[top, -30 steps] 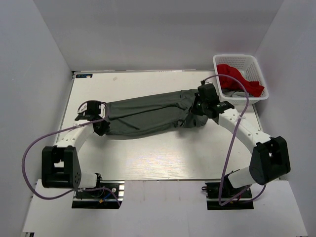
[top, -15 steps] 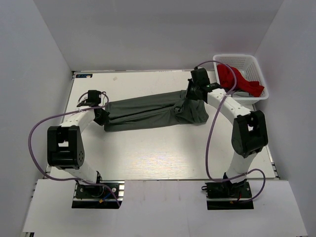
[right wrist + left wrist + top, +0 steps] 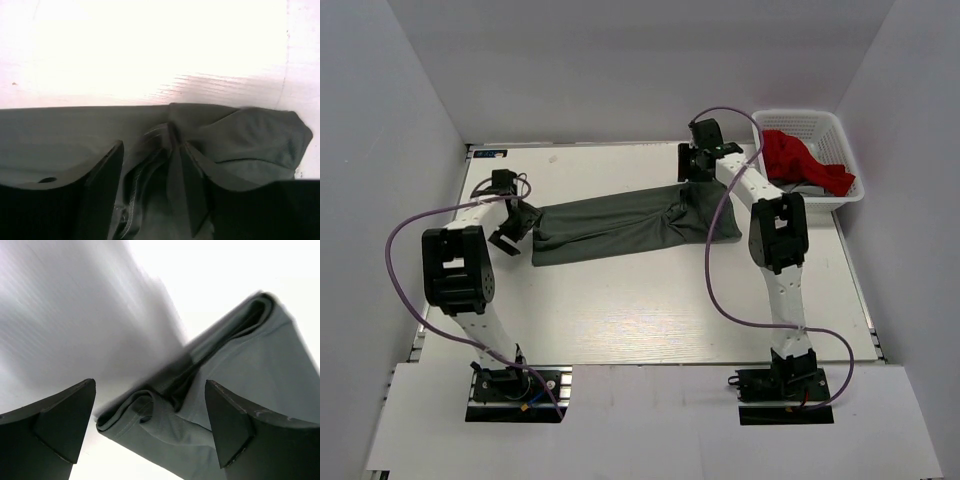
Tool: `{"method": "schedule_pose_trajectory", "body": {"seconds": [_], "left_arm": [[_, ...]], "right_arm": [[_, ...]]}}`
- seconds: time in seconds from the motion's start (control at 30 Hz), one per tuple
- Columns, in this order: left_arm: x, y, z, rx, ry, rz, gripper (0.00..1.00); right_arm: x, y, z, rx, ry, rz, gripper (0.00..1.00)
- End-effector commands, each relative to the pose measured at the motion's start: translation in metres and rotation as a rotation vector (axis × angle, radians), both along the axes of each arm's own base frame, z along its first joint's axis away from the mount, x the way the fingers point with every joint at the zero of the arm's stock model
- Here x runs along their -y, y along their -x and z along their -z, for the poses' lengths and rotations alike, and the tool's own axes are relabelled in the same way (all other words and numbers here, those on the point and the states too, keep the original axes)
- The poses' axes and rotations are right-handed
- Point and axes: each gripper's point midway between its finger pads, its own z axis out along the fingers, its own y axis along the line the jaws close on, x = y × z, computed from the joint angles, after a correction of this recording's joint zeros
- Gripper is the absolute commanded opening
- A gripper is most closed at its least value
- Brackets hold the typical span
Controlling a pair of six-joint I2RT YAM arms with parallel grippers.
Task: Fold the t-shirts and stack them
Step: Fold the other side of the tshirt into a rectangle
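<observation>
The dark olive-grey t-shirt (image 3: 620,220) lies folded into a long band across the back half of the table. My left gripper (image 3: 510,228) stands open just off its left end. In the left wrist view the folded corner (image 3: 150,415) lies loose between the widely spread fingers (image 3: 60,420). My right gripper (image 3: 692,178) hovers over the bunched right end with its jaws apart. In the right wrist view, folds of the cloth (image 3: 240,135) lie between the fingers (image 3: 105,170) without being pinched. The red t-shirt (image 3: 800,160) is heaped in the basket.
A white lattice basket (image 3: 790,117) sits at the back right corner with the red shirt spilling over its rim. The white table (image 3: 620,320) is walled in on three sides. Purple cables loop off both arms.
Both grippers have opened and let go of the olive-grey shirt, which now rests flat. The arms stretched farther back, the right gripper moving up-left and the left gripper easing off the cloth's end.
</observation>
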Motion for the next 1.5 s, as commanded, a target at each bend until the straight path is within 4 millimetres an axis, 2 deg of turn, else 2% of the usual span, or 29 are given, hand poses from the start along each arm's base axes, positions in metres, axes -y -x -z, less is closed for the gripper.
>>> {"method": "schedule_pose_trajectory", "body": {"seconds": [0.0,0.03,0.07,0.1,0.13,0.2,0.23,0.3,0.33,0.37,0.4,0.47,0.53,0.63,0.67,0.73,0.77,0.83,0.9,0.93,0.97,1.0,1.07,1.17,1.2,1.27,1.37,1.43,1.47], "left_arm": [[-0.007,-0.015,-0.046,0.111,-0.029,0.002,1.00],[-0.007,-0.016,-0.052,0.126,-0.030,0.002,1.00],[-0.008,-0.018,-0.060,0.149,-0.044,0.029,1.00],[-0.003,-0.021,-0.073,0.192,-0.043,0.061,1.00],[-0.001,-0.021,-0.078,0.201,-0.043,0.083,1.00],[0.012,-0.017,-0.083,0.221,-0.028,0.171,1.00],[0.023,-0.018,-0.091,0.259,-0.003,0.226,1.00],[0.041,-0.019,-0.087,0.314,0.063,0.325,1.00],[0.047,-0.019,-0.085,0.326,0.092,0.343,1.00],[0.053,-0.015,-0.077,0.324,0.118,0.369,1.00],[0.066,-0.020,-0.081,0.364,0.153,0.407,1.00],[0.077,-0.022,-0.075,0.364,0.184,0.448,1.00],[0.093,-0.023,-0.063,0.346,0.223,0.500,1.00],[0.097,-0.023,-0.042,0.298,0.236,0.503,1.00],[0.101,-0.021,-0.036,0.284,0.235,0.519,1.00],[0.101,-0.025,-0.025,0.263,0.240,0.516,1.00],[0.100,-0.024,-0.019,0.249,0.238,0.524,1.00],[0.098,-0.022,-0.010,0.216,0.236,0.515,1.00],[0.094,-0.020,0.003,0.174,0.219,0.508,1.00],[0.092,-0.017,0.008,0.153,0.211,0.500,1.00],[0.086,-0.016,0.009,0.141,0.202,0.485,1.00],[0.086,-0.015,0.013,0.132,0.200,0.492,1.00],[0.084,-0.011,0.017,0.119,0.192,0.487,1.00],[0.080,-0.002,0.028,0.087,0.195,0.484,1.00],[0.077,-0.003,0.029,0.084,0.180,0.478,1.00],[0.075,0.001,0.033,0.063,0.173,0.471,1.00],[0.071,0.005,0.036,0.039,0.155,0.470,1.00],[0.070,0.006,0.039,0.030,0.153,0.479,1.00],[0.070,0.006,0.039,0.030,0.153,0.479,1.00]], "right_arm": [[0.003,-0.008,-0.030,0.048,0.040,-0.107,0.59],[0.006,0.001,-0.025,0.028,0.052,-0.117,0.64],[0.006,0.004,-0.041,0.065,0.047,-0.119,0.66],[0.008,0.008,-0.043,0.065,0.043,-0.113,0.66],[0.016,0.029,-0.048,0.070,0.038,-0.109,0.66],[0.019,0.048,-0.046,0.058,0.020,-0.117,0.74],[0.025,0.063,-0.063,0.096,0.001,-0.107,0.75],[0.030,0.101,-0.024,-0.007,-0.006,-0.128,0.79],[0.030,0.105,-0.036,0.026,-0.021,-0.135,0.79],[0.029,0.117,-0.035,0.024,-0.040,-0.152,0.79],[0.031,0.123,-0.031,0.022,-0.046,-0.146,0.79],[0.034,0.127,-0.026,0.014,-0.037,-0.139,0.79],[0.038,0.124,-0.020,0.003,-0.015,-0.113,0.78],[0.061,0.102,-0.009,0.044,0.106,-0.018,0.76],[0.064,0.091,-0.002,0.045,0.136,0.003,0.76],[0.069,0.078,-0.004,0.068,0.171,0.035,0.71],[0.069,0.076,0.011,0.041,0.188,0.036,0.71],[0.069,0.065,0.006,0.059,0.199,0.039,0.66],[0.076,0.058,0.016,0.057,0.234,0.076,0.42],[0.078,0.053,0.012,0.071,0.234,0.094,0.34],[0.081,0.051,0.019,0.058,0.245,0.121,0.09],[0.085,0.045,0.014,0.067,0.238,0.145,0.04],[0.087,0.042,0.018,0.056,0.236,0.158,0.04],[0.090,0.033,0.010,0.076,0.227,0.163,0.08],[0.090,0.033,0.009,0.074,0.223,0.158,0.13],[0.091,0.030,0.009,0.075,0.226,0.145,0.17],[0.103,0.031,0.009,0.057,0.248,0.155,0.33],[0.100,0.035,0.009,0.040,0.232,0.102,0.54],[0.098,0.037,0.006,0.043,0.227,0.081,0.59]]}}
